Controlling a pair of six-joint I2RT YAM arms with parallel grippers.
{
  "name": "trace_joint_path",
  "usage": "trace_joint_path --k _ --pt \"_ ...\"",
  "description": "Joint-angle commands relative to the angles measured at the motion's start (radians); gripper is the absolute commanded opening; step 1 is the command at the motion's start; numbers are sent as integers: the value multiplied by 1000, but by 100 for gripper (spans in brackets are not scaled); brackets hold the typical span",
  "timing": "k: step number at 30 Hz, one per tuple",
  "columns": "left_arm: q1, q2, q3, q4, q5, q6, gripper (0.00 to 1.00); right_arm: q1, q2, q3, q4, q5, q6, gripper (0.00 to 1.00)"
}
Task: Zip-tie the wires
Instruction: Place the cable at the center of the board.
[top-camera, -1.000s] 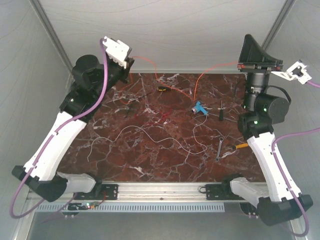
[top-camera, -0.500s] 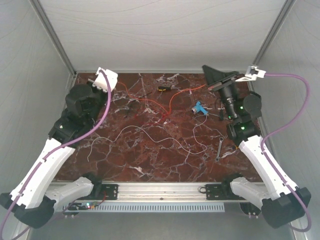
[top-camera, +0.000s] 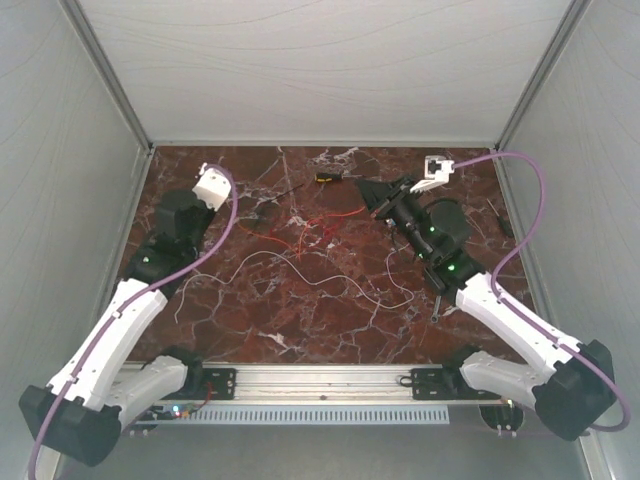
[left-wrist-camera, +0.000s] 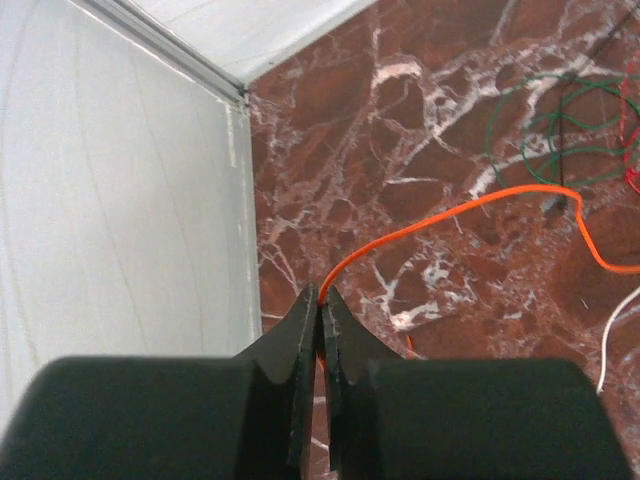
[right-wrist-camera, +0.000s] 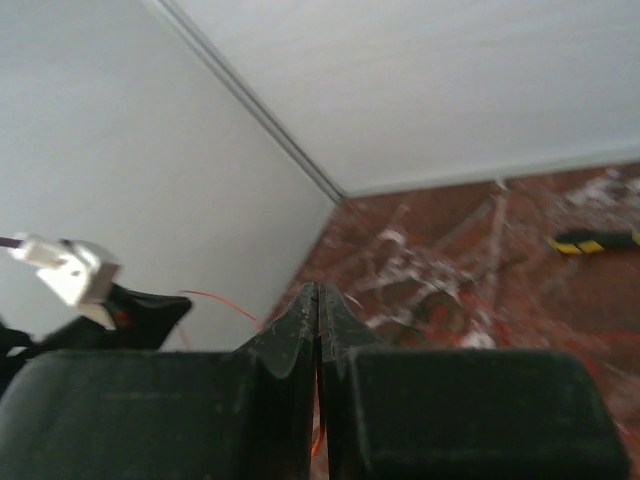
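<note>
Here the table (top-camera: 330, 335), dark red marble veined white, sits boxed in by pale walls (top-camera: 320, 70) that meet at metal posts (top-camera: 105, 75). The wires (top-camera: 316, 222) lie in a loose red tangle at its far middle, between the two arms, with a white strand (top-camera: 285, 255) snaking nearer the front. The left gripper (left-wrist-camera: 319, 298) is pinched tight on an orange strand (left-wrist-camera: 450, 212) that curves off over the marble, and the right gripper (right-wrist-camera: 318, 295) is likewise pressed closed, a sliver of orange showing in its seam.
</note>
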Motion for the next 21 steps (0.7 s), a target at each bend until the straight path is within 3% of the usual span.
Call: trace_joint_path --k 1,15,21 --pt "5 -32 -107 114 52 -32 0 4 -36 -92 -17 102 -70 0" --pt "2 20 -248 224 123 -154 0 4 -100 -244 -92 167 -180 0" --pt "-14 21 -282 227 182 -213 5 3 -116 -320 -93 191 -186 0"
